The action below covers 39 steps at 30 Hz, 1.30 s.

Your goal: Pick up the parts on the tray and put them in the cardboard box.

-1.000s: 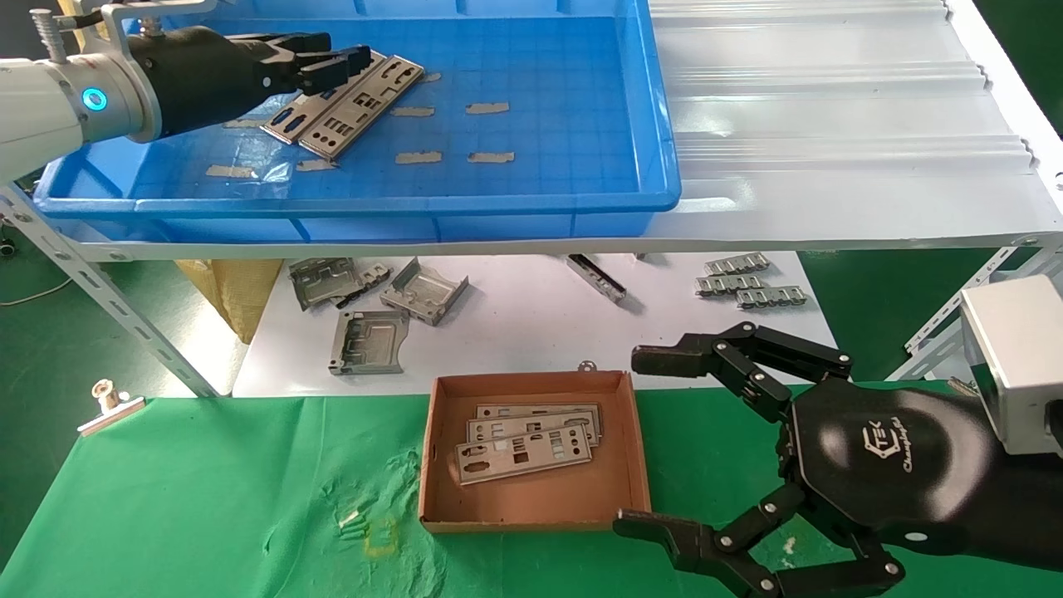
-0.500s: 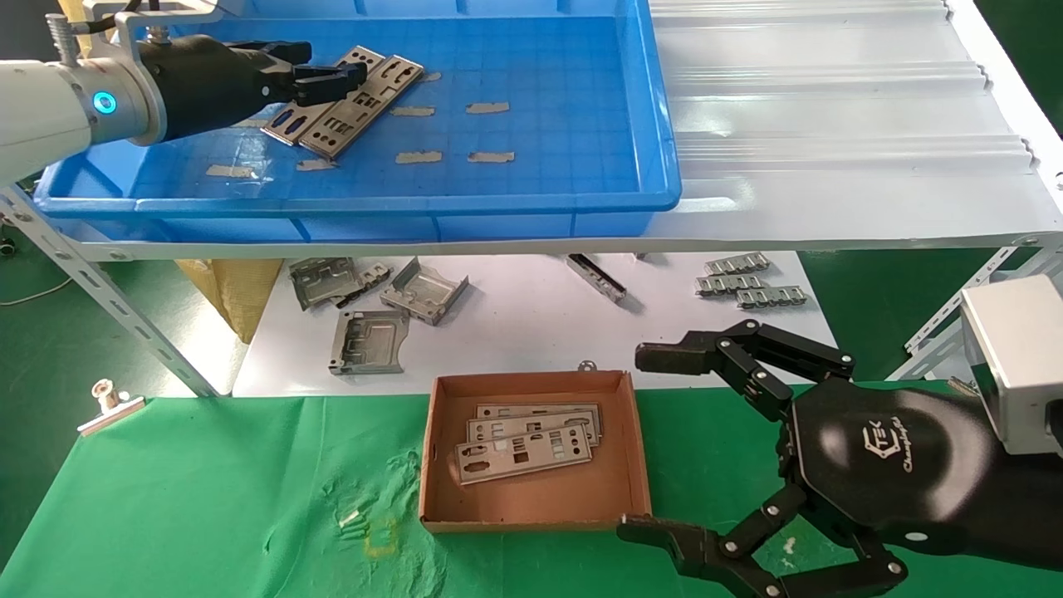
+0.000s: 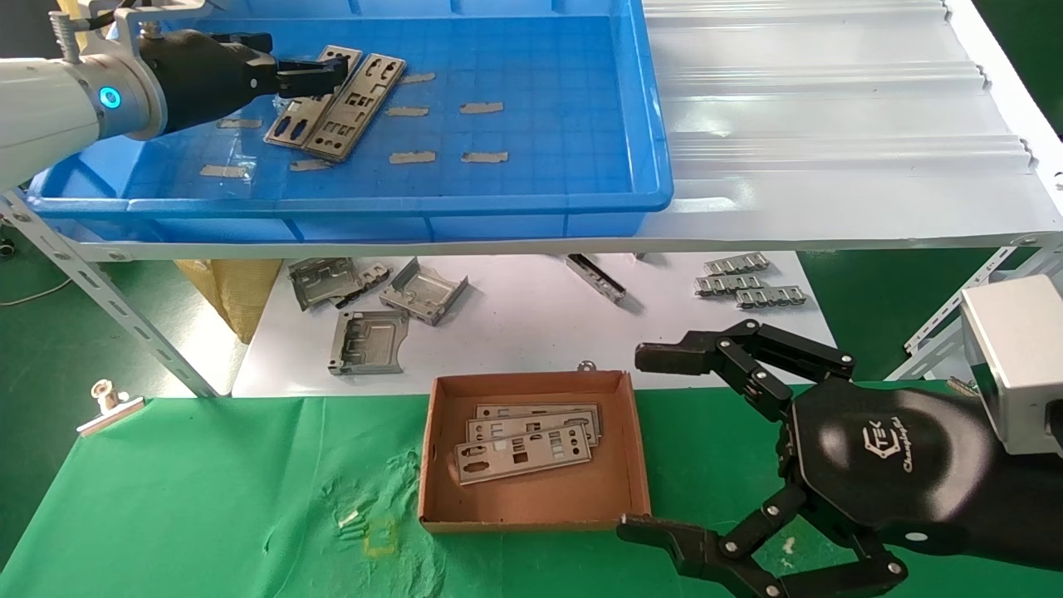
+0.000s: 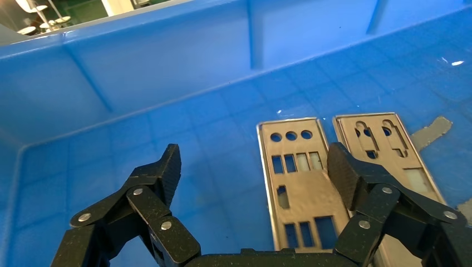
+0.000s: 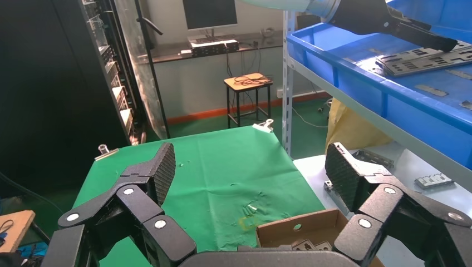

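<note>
Two silver plates, one (image 3: 306, 106) beside the other (image 3: 355, 105), lie side by side at the back left of the blue tray (image 3: 540, 199). My left gripper (image 3: 286, 60) is open low over the near plate's far end. In the left wrist view the gripper (image 4: 256, 169) has one plate (image 4: 298, 181) between its fingers and the other plate (image 4: 389, 147) beside it. Three plates (image 3: 523, 448) lie in the cardboard box (image 3: 531, 502). My right gripper (image 3: 652, 444) is open and empty at the box's right side.
Bent grey brackets (image 3: 374, 307) and ridged strips (image 3: 747, 282) lie on the white lower shelf. A white corrugated panel (image 3: 830, 124) lies to the right of the tray. A metal clip (image 3: 108, 403) holds the green cloth (image 3: 208, 498) at the left.
My left gripper has drawn back toward the tray's left and spread its fingers over the plates. The tray and its plates have shifted slightly left. The right arm has barely moved.
</note>
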{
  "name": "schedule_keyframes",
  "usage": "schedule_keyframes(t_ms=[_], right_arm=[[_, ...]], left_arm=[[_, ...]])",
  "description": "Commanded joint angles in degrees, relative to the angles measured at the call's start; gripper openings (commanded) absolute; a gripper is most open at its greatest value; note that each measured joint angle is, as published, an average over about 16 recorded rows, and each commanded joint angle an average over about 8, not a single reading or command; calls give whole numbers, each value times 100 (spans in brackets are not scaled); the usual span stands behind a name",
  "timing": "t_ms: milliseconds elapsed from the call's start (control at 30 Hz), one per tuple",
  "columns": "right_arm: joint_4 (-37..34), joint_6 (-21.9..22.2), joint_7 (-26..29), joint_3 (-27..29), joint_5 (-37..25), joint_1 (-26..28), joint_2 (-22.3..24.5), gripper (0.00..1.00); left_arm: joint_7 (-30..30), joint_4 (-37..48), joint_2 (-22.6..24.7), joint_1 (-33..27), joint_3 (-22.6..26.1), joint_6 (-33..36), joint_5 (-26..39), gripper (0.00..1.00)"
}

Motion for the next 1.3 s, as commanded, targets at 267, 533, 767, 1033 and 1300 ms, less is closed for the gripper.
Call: schedule_keyframes(t_ms=[267, 533, 767, 1033, 1300], right_arm=[[0, 0, 0, 0, 0, 0, 0, 100], [0, 0, 0, 0, 0, 0, 0, 100], [0, 0, 0, 0, 0, 0, 0, 100], [0, 0, 0, -1, 0, 0, 0, 100], [0, 0, 0, -1, 0, 0, 0, 100]], left_arm=[[-44, -17, -4, 4, -5, -53, -8, 89], [-198, -23, -2, 31, -113, 52, -162, 100], [-261, -50, -29, 53, -166, 250, -239, 100], [-265, -51, -53, 50, -123, 451, -176, 100], [-395, -25, -174, 40, -142, 841, -204, 64]])
